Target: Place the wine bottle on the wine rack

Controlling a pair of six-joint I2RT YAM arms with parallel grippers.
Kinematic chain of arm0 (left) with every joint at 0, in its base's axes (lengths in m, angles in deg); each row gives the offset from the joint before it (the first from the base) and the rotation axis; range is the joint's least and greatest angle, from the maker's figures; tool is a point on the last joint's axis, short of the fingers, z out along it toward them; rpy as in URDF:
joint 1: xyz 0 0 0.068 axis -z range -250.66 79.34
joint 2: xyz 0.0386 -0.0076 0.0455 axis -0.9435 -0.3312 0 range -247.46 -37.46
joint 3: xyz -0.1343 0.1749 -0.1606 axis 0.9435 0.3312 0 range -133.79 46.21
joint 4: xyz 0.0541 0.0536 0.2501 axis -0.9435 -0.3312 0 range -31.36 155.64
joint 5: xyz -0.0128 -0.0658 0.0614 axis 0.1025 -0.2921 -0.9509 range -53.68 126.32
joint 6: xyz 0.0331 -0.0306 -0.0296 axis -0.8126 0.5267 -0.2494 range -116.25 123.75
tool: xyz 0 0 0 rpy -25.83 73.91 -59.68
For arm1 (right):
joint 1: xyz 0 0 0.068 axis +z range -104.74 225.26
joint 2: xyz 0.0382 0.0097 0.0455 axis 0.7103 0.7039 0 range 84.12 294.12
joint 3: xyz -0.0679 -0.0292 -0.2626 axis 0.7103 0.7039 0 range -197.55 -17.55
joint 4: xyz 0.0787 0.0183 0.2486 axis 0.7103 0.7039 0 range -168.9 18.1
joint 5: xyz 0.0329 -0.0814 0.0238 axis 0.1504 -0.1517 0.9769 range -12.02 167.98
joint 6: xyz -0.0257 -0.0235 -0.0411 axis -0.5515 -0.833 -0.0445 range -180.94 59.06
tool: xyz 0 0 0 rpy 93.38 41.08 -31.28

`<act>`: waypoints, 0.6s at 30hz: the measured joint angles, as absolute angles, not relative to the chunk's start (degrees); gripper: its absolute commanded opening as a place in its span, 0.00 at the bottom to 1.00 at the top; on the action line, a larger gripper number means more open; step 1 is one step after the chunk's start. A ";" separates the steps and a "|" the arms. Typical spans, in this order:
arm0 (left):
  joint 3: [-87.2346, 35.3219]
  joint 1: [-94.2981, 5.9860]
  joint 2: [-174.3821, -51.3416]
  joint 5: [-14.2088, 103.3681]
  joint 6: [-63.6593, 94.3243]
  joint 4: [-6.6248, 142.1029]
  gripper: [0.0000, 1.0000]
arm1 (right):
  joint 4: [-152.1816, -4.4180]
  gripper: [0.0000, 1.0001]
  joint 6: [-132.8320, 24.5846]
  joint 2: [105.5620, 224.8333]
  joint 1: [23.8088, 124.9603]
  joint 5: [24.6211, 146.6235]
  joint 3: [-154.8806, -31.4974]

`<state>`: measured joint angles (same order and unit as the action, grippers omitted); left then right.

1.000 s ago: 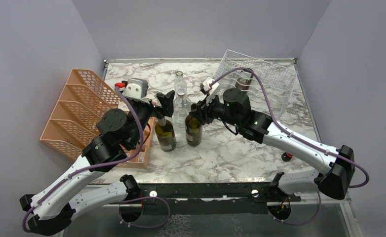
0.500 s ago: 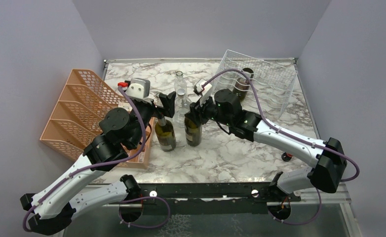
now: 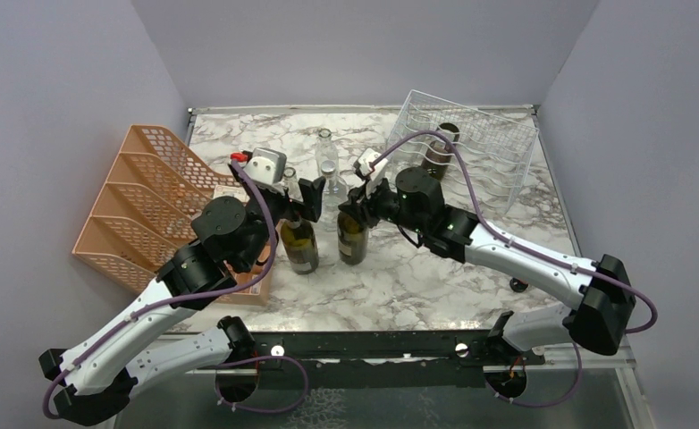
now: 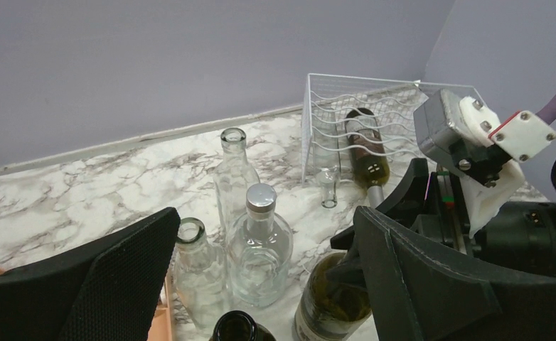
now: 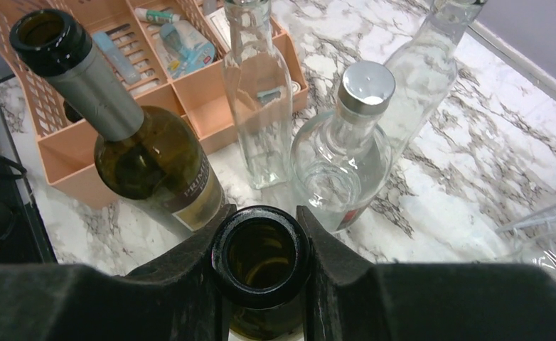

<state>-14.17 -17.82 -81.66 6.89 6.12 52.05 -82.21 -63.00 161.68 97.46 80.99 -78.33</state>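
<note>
Asking (dan_b): why's the right pincer (image 5: 262, 227) parked so high on the wine bottle (image 3: 352, 239)? On its wrist cam both fingers hug the neck just under the open mouth, clamped on it, with the bottle upright on the tabletop (image 3: 417, 277).

Replying (korky): my guess is the neck's the only part slim enough to grab, and a top grip lets it lift straight out of the crowd. It's tight in there. A second dark bottle (image 3: 299, 243) stands just beside it, and the left pincer (image 3: 299, 195) hangs over that one's neck, fingers wide apart, gripping nothing.

Asking (dan_b): what's behind those two?

Replying (korky): three clear glass bottles (image 5: 257, 92) bunched together, one with a silver cap (image 5: 365, 84). They look empty. Off to the left there's an orange tray (image 5: 62, 160) whose compartments hold tubes and packets, can't tell what exactly. It's a mesh organizer (image 3: 140, 197).

Asking (dan_b): and the rack?

Replying (korky): the wine rack (image 3: 493, 147) is in the far right corner, well apart from the held bottle. One brown bottle (image 4: 366, 153) lies in a wavy cradle, neck pointing toward the arms, a clear glass one lies beside it, and the other cradles look free. So I'd call this early days: grip's on, lift and carry not yet done. The tricky bit will be tipping an upright bottle flat while holding only its neck.
</note>
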 measured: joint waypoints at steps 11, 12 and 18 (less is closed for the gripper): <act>-6.36 -17.82 -81.01 24.99 1.45 54.13 0.99 | -72.20 0.01 -65.34 145.63 97.44 81.82 -77.45; -4.42 -17.82 -81.01 28.88 1.34 55.61 0.99 | -71.63 0.01 -65.50 143.32 97.44 82.36 -77.45; 5.79 -17.82 -81.05 46.10 1.56 64.75 0.99 | -67.80 0.01 -65.36 134.33 97.44 84.99 -78.02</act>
<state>5.79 -17.82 -81.05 46.10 1.56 64.75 -67.80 -65.36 134.33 97.44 84.99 -78.02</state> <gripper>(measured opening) 0.989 0.348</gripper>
